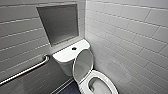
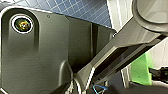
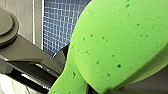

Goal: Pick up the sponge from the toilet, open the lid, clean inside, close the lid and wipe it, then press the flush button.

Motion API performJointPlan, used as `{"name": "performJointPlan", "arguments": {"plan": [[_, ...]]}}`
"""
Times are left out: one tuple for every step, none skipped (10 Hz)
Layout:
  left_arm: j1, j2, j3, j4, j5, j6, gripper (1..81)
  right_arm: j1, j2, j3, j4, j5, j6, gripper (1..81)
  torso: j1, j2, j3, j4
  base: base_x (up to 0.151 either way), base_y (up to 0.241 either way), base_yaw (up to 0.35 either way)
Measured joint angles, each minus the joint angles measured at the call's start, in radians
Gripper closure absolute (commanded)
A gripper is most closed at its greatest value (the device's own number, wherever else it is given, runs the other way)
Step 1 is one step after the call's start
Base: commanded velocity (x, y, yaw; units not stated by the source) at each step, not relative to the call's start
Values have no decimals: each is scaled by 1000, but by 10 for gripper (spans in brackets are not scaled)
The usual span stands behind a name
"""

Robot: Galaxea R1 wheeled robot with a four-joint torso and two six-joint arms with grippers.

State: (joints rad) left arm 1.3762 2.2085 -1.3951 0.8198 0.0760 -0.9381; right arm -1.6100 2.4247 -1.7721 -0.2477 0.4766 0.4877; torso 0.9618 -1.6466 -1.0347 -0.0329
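The white toilet (image 1: pixel 111 86) stands in the tiled corner, and its oval lid (image 1: pixel 83 63) is raised and leans back against the tank (image 1: pixel 65 55). The bowl is open below it. A dark round flush button (image 1: pixel 74 48) sits on the tank cover. The bright green sponge (image 3: pixel 117 42) looms large and bent in the right wrist view, squeezed in my right gripper, which is shut on it. An edge of the same sponge (image 2: pixel 141 68) appears in the left wrist view, beyond my own arm link. My left gripper is open and holds nothing that I can see.
A metal grab bar (image 1: pixel 25 71) runs along the left wall beside the tank. A flat grey panel is set in the wall above it. White tiled walls close in on both sides. Blue tiled floor (image 1: pixel 71 88) lies left of the bowl.
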Motion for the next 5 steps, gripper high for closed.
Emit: {"name": "performJointPlan", "arguments": {"plan": [[0, 17, 0, -1, 18, 58, 10, 13, -10, 22, 0, 0, 1, 811, 0, 0, 0, 0, 0, 0, 0], [3, 28, -1, -15, 37, 155, 10, 25, -29, 51, 0, -1, 3, 811, 0, 0, 0, 0, 0, 0, 0], [10, 44, -10, -66, 60, 271, 10, 37, -52, 84, 0, -7, 4, 811, 0, 0, 0, 0, 0, 0, 0], [20, 63, -21, -166, 85, 393, 10, 58, -76, 122, 0, -13, 6, 811, 0, 0, 0, 0, 0, 0, 0], [24, 80, -43, -292, 91, 524, 10, 87, -99, 161, 0, -22, 8, 811, 0, 0, 0, 0, 0, 0, 0]]}}
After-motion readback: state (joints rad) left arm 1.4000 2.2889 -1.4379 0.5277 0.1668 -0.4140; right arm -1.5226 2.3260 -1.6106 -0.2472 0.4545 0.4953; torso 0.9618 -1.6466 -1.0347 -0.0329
